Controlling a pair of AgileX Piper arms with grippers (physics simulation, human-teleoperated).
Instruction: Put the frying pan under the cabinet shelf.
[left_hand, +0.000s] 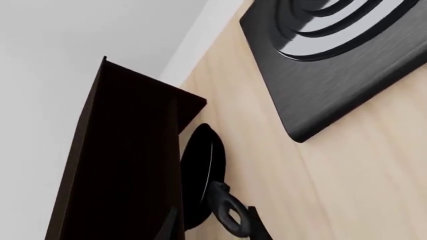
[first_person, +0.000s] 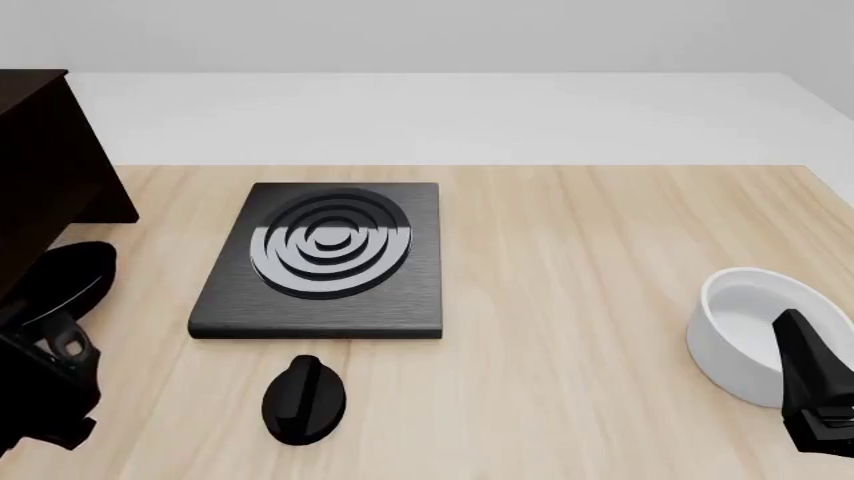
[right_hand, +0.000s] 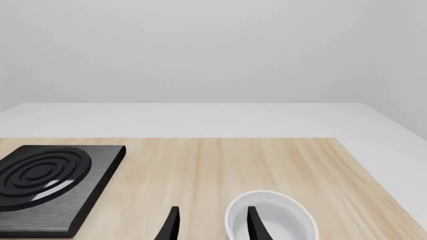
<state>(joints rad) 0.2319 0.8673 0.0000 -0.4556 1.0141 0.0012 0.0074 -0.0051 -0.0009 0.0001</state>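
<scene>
A black frying pan (first_person: 67, 275) sits on the wooden table (first_person: 561, 260) at the far left, partly tucked under the dark brown cabinet shelf (first_person: 47, 160). The left gripper (left_hand: 230, 215) is at its handle; whether it grips cannot be told. The right gripper (right_hand: 210, 222) hangs open beside a white bowl (first_person: 741, 330), with a black stove plate (first_person: 327, 260) off to the left.

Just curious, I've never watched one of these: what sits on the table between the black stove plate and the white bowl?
Nothing: in the front view, only bare wooden table lies between the stove plate and the white bowl.
</scene>
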